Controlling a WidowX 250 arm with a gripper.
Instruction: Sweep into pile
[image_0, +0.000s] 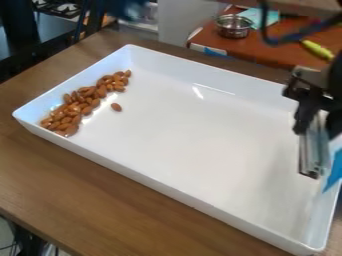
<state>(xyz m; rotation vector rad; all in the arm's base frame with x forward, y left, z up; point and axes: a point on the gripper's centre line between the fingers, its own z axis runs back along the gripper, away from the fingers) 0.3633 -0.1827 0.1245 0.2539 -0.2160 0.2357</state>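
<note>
Almonds (78, 106) lie in a long, loose band against the left wall of the white tray (194, 130), with a denser cluster toward the near left corner. One single almond (116, 107) rests apart, just right of the band. The black gripper (310, 107) hangs over the tray's right end, far from the nuts. Below it extends a narrow, greyish upright piece (312, 152) with a dark lower edge; whether it is a held tool or part of the gripper is unclear.
The tray's raised walls surround the nuts on a wooden table (100, 185). A blue piece (334, 172) shows at the right edge. Behind stand a metal pot (234, 27) and a yellow-green object (317, 49) on a reddish surface.
</note>
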